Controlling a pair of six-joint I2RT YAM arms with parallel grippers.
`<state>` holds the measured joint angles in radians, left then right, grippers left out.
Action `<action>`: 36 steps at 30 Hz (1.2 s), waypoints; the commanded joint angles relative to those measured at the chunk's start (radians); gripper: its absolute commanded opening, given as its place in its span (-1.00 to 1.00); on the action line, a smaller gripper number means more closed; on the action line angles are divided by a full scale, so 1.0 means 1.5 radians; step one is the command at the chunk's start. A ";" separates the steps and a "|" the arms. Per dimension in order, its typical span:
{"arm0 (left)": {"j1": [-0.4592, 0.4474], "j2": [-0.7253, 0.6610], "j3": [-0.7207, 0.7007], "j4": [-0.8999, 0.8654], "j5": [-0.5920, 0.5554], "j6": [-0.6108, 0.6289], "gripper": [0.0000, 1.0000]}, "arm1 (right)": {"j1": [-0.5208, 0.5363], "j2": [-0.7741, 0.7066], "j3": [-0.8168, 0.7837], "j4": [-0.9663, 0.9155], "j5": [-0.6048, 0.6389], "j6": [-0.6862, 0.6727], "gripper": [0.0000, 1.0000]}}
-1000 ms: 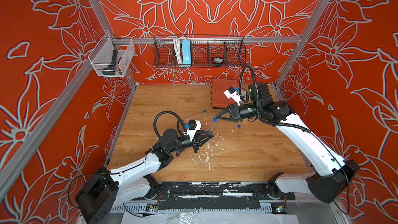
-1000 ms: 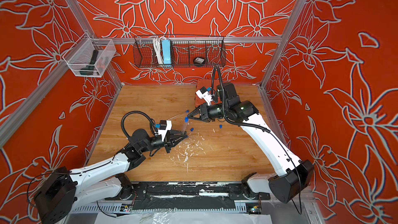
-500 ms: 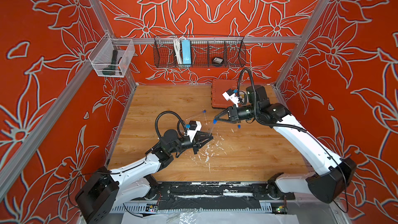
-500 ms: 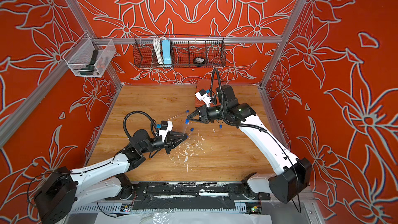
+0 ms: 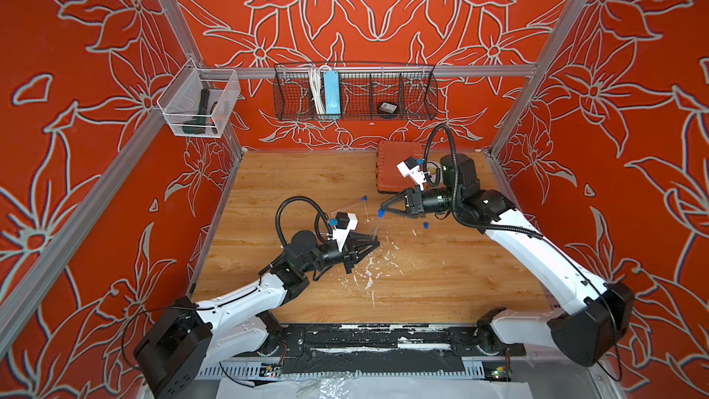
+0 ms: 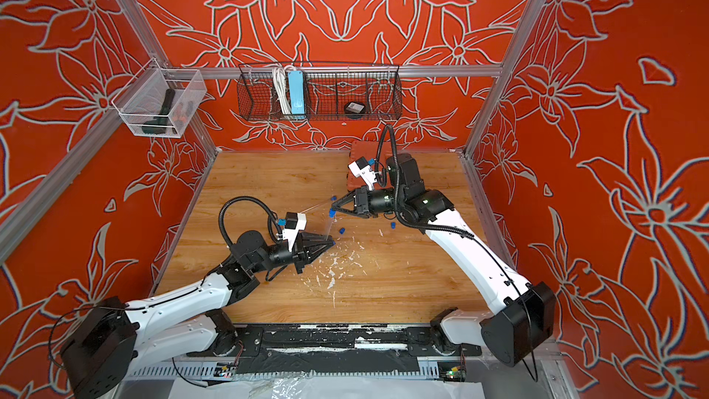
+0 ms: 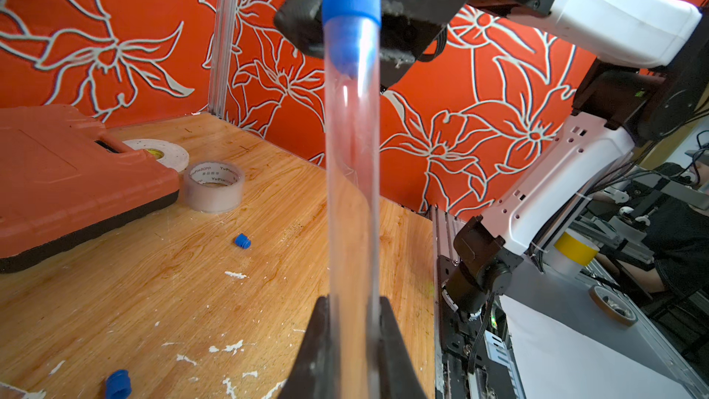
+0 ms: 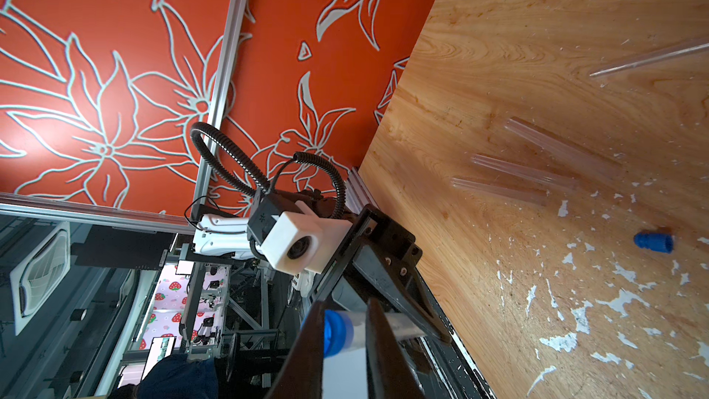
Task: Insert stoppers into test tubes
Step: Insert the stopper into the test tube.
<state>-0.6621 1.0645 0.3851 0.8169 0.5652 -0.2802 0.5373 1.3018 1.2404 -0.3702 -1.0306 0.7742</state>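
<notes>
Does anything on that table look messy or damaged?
Yes: white flecks litter the wooden table near its front middle, like chipped paint. A loose blue stopper lies nearby, and clear tubes lie flat on the wood.

Five test tubes, four blue stoppers that I can see, two tape rolls, one orange case.

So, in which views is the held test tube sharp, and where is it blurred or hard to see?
Left wrist view: the held tube looks slightly soft, with a white glare streak, while the table behind is sharp. Right wrist view: its stopper, close, is blurred; the loose tubes are faint. In both top views the held tube is a pale line.
</notes>
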 commanded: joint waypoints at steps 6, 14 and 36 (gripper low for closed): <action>0.004 -0.017 0.090 0.189 -0.063 -0.026 -1.00 | 0.027 0.008 -0.055 -0.058 -0.006 0.014 -0.60; 0.003 -0.011 0.069 0.023 -0.048 0.090 -1.00 | 0.006 0.006 0.047 -0.078 -0.001 0.015 -0.36; 0.022 0.000 0.072 -0.326 -0.218 0.229 -1.00 | -0.105 -0.120 -0.011 -0.254 0.435 -0.196 0.20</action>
<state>-0.6399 1.0889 0.4477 0.4236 0.3161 0.0204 0.3859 1.1175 1.2564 -0.6724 -0.5037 0.5282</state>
